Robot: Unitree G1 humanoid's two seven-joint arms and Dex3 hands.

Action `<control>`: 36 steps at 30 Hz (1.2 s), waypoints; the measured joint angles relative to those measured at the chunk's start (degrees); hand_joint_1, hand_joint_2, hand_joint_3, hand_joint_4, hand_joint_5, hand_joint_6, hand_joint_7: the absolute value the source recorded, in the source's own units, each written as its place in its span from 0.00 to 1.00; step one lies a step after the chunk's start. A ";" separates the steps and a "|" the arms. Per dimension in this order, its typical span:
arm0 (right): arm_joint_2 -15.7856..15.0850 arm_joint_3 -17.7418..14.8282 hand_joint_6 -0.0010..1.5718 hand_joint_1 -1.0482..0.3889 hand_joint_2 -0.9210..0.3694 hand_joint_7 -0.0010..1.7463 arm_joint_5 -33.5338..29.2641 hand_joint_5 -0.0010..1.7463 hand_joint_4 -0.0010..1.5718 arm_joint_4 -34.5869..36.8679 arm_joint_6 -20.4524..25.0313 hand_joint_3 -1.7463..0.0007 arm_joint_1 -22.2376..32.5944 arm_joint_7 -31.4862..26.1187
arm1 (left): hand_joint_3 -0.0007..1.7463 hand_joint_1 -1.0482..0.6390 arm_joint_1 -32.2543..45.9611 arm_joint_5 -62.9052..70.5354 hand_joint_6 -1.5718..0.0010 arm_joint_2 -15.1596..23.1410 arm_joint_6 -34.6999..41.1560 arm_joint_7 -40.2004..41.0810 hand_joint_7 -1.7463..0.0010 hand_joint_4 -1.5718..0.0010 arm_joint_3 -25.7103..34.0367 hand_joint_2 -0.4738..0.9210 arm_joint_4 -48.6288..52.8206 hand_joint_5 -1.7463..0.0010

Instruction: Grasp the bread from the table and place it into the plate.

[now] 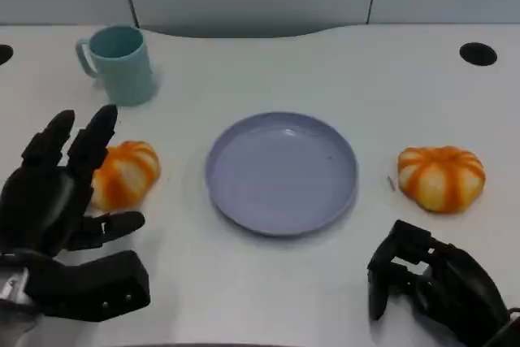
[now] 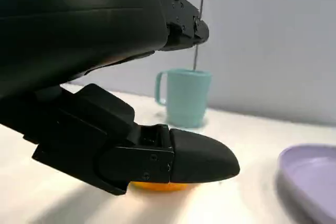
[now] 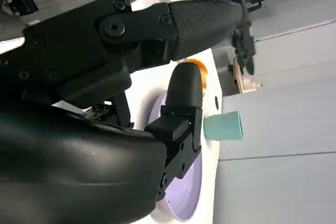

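Two orange-and-white round breads lie on the white table. One bread [image 1: 128, 171] is left of the lilac plate [image 1: 280, 172], the other bread [image 1: 441, 177] is right of it. My left hand [image 1: 57, 201] is raised beside the left bread with its fingers spread, fingertips over the bread's left edge, holding nothing. In the left wrist view a strip of that bread [image 2: 157, 186] shows beneath the thumb of my left hand [image 2: 105, 145]. My right hand [image 1: 431, 282] sits low at the front right, fingers curled in, holding nothing, a little short of the right bread.
A teal mug [image 1: 120, 62] stands at the back left, behind the left bread. Two dark round holes [image 1: 478, 54] mark the table's far corners. A grey wall closes the far side. The plate's rim [image 2: 310, 177] lies to the right of my left hand.
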 measured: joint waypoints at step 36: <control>-0.39 0.48 0.29 0.25 0.00 0.80 -1.60 1.00 0.38 -0.78 -2.34 0.82 0.79 -1.16 | 0.22 0.00 -16.07 -6.89 1.00 -2.70 8.01 4.47 0.71 1.00 -20.14 1.00 25.46 0.09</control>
